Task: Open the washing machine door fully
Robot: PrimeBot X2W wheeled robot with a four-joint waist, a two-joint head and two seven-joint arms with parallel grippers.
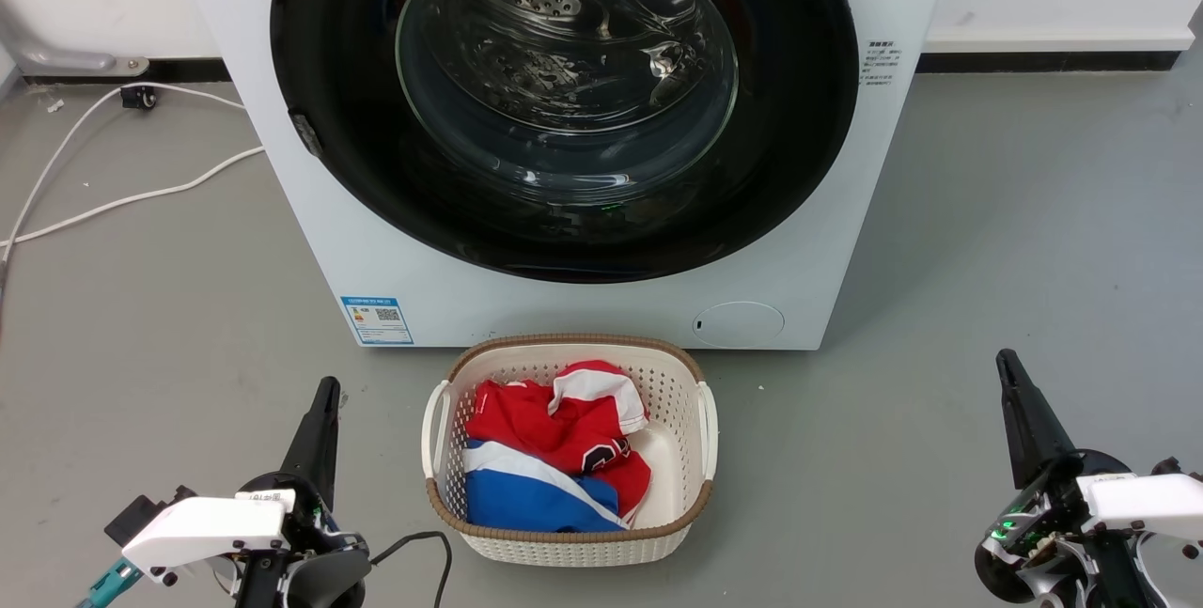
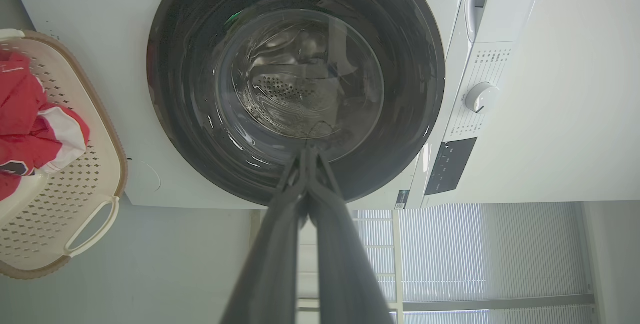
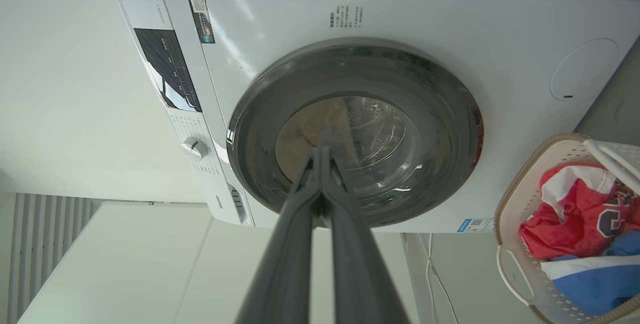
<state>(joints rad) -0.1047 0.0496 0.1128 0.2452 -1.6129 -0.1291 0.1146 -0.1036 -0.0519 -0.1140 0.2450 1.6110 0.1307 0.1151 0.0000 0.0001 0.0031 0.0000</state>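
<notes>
The white washing machine (image 1: 564,307) stands straight ahead on the grey floor. Its washing machine door (image 1: 789,119), a wide glossy black ring around a clear glass bowl, sits flush against the front. A small dark latch tab (image 1: 306,134) shows on the ring's left edge. My left gripper (image 1: 327,392) rests low at the lower left, shut and holding nothing, well short of the machine. My right gripper (image 1: 1006,364) rests at the lower right, also shut and empty. Both wrist views look along touching fingertips at the washing machine door (image 2: 190,128) (image 3: 450,128).
A cream laundry basket (image 1: 710,439) holding red, white and blue clothes stands on the floor right before the machine, between my arms. White cables (image 1: 122,199) trail over the floor at the left. A round service flap (image 1: 739,323) sits low on the machine's front.
</notes>
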